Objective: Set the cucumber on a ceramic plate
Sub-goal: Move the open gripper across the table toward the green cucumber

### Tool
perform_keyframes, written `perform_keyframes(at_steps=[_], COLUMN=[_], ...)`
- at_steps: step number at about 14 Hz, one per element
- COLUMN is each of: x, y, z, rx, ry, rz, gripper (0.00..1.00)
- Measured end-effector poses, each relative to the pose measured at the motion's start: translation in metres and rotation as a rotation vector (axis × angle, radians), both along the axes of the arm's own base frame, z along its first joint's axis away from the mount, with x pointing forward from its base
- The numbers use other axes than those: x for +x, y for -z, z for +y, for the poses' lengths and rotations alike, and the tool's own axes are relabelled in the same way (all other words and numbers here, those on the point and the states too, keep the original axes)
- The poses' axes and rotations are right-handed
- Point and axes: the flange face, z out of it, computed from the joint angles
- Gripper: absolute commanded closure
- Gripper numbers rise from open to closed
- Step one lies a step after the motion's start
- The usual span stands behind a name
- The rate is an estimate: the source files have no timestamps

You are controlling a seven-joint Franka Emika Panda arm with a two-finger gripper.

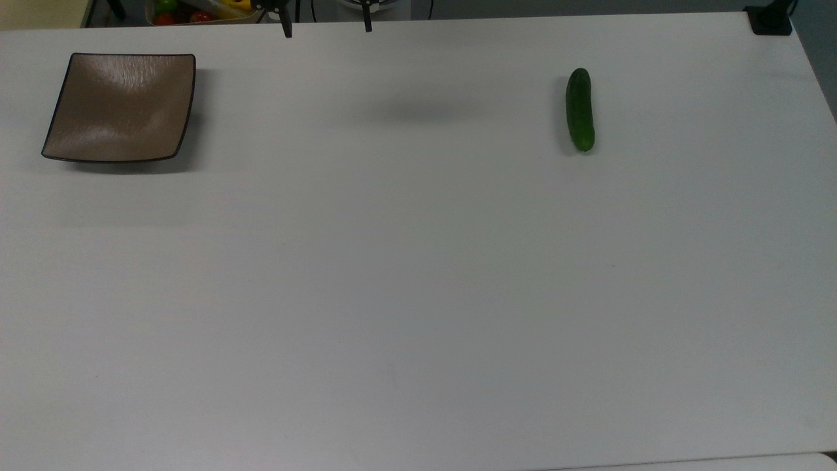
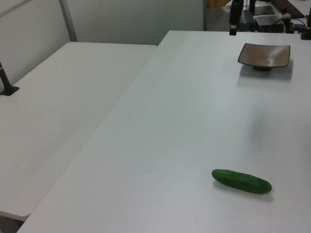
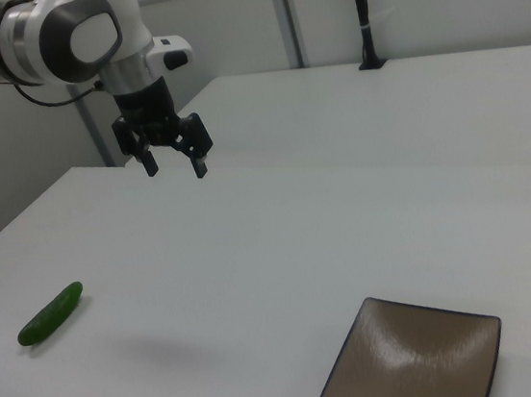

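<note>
Cucumber (image 1: 580,109) lies bare on the white table (image 1: 418,275), upper right of the top view, lower left of the right view, w/ the ceramic plate (image 1: 121,108) well apart at the top view's upper left, nothing on it. Gripper (image 3: 173,165) hangs high over the table in the right view's upper left, fingers spread wide, holding nothing. Risks, I'd judge: glossy round skin could roll or squirt out of a pinch that lands off-centre, & the long carry across to the plate gives a weak grip time to slip.
</note>
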Motion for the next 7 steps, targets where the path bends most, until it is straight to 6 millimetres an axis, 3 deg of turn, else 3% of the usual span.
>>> perform_keyframes(at_steps=[7], x=[0.0091], y=[0.0093], z=[0.0006], rx=[-0.001], ry=[0.001], rz=[-0.009], gripper=[0.0])
